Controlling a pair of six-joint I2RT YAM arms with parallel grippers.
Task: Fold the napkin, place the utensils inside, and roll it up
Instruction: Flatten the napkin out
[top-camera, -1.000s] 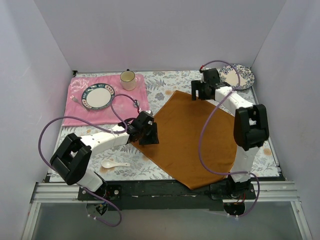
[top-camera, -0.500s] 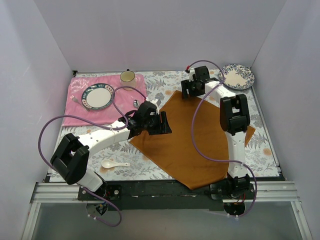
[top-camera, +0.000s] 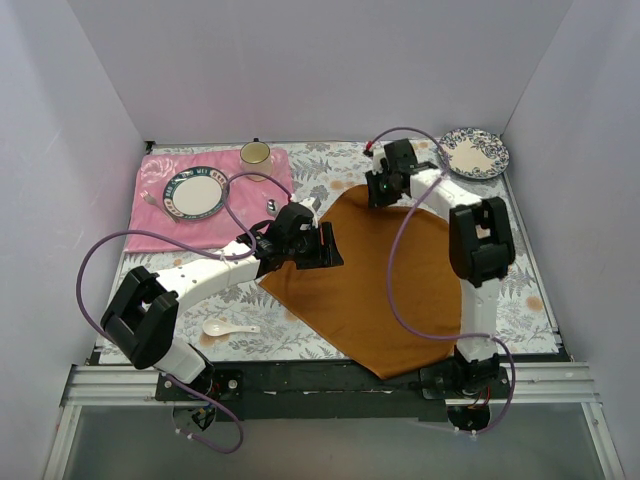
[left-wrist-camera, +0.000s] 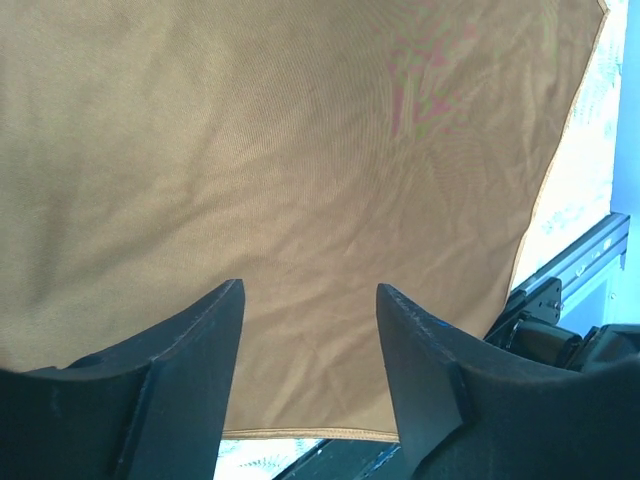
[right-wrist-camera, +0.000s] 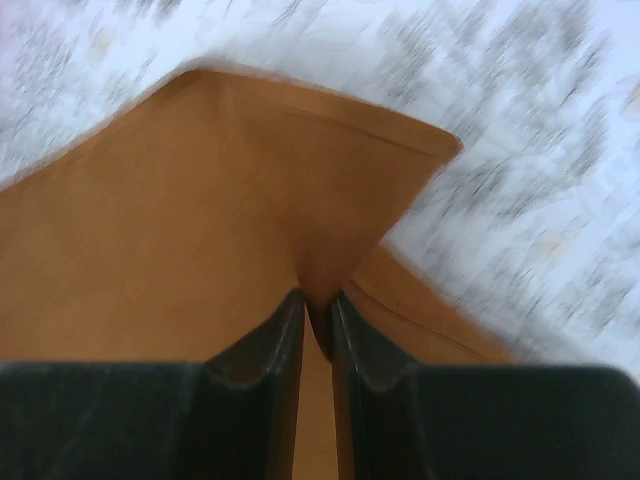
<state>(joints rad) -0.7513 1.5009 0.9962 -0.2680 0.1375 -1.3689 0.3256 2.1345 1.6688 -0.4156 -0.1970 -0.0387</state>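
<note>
The rust-orange napkin (top-camera: 385, 290) lies spread on the floral tablecloth. In the right wrist view my right gripper (right-wrist-camera: 318, 312) is shut on a pinched-up fold of the napkin (right-wrist-camera: 180, 220) near its far corner; from above, this gripper (top-camera: 378, 192) sits at that far corner. My left gripper (top-camera: 326, 246) hovers over the napkin's left part. Its fingers (left-wrist-camera: 190, 350) stand open around bare napkin cloth (left-wrist-camera: 300, 150), holding nothing. The white ceramic spoon (top-camera: 228, 327) lies on the tablecloth to the near left, apart from the napkin.
A pink placemat (top-camera: 165, 232) at the back left carries a green-rimmed plate (top-camera: 195, 192) and a cup (top-camera: 256, 156). A floral plate (top-camera: 476, 152) sits at the back right. White walls enclose the table, and a metal rail (top-camera: 320, 378) runs along the near edge.
My right arm swung left from the floral plate to the napkin's far corner, and its jaws closed on the cloth. My left gripper moved right over the napkin, then held still.
</note>
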